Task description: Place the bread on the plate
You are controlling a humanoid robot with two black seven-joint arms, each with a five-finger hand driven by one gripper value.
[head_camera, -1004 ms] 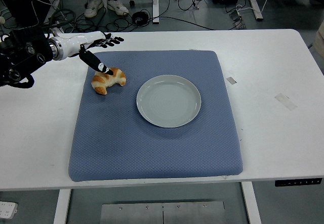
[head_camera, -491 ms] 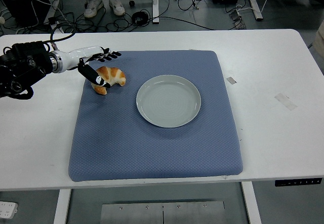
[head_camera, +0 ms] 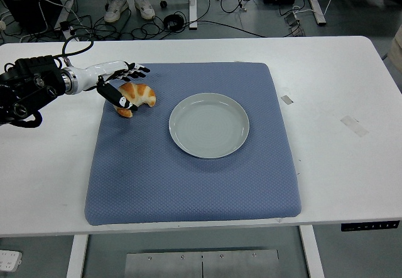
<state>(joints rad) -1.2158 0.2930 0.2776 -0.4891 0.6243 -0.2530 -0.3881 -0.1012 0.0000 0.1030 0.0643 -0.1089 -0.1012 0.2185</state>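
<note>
The near part of the white table (head_camera: 44, 190) is bare save for the quilted blue fabric mat (head_camera: 188, 190) that covers its middle; its near half carries nothing. Farther in, right of the mat's centre, lies the round pale grey-green plate (head_camera: 209, 125), empty and flat, well placed to receive what the task calls for. Beyond that, near the mat's far left corner, rests the golden-brown crescent-shaped bread roll (head_camera: 135, 96), lying on the mat and well apart from the plate.

The robot's left hand (head_camera: 121, 85), black-fingered on a white wrist, reaches in from the table's left edge and meets the bread from its left side. The thumb crosses the roll's near left end and appears to touch it, while the other fingers (head_camera: 137, 71) stretch out straight past the roll's far side, not closed on it. So the hand is set around the bread with fingers extended, bracketing rather than gripping; I judge it a grasp in preparation, the thumb and fingers placed on opposite sides so that closing would pinch the roll. The right arm is out of view.
</note>
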